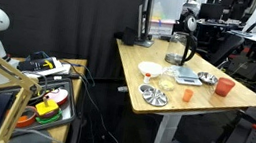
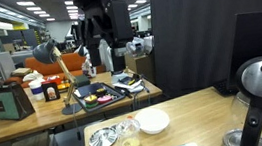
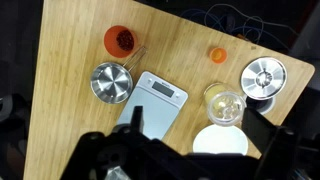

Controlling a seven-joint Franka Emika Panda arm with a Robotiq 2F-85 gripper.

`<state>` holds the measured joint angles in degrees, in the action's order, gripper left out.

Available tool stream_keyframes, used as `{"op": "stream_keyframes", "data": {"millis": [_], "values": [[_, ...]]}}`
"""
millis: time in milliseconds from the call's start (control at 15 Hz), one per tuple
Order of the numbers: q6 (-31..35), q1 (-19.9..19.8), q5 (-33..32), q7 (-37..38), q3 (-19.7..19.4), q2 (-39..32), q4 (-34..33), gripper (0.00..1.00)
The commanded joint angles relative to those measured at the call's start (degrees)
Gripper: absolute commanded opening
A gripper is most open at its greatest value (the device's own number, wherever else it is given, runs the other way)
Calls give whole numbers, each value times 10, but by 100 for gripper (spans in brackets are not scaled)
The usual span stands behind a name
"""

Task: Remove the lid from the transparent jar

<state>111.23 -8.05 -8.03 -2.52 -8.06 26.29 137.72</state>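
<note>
Closest in, the end effector (image 3: 175, 140) is held spread apart high over the counter (image 3: 70, 110), where the transparent jar (image 3: 224, 104) is set just beside the white bowl (image 3: 215, 146); approach is judged the step in hand, a descent centred on its lid (image 3: 226, 98) being called for.

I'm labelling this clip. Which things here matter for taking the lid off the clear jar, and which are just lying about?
For the job:
clear jar
gripper, open, up above the table

Lying about:
white bowl
orange cup
metal pot
scale
glass pitcher
</note>
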Motion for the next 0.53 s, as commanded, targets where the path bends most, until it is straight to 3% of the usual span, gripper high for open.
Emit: {"op": "stream_keyframes", "data": {"millis": [0,400,467], "values": [[-1,-2,1,-1,1,0,-1,100],[35,28,5,33,37,-55,-11,100],[25,27,5,26,33,-32,0,100]]}}
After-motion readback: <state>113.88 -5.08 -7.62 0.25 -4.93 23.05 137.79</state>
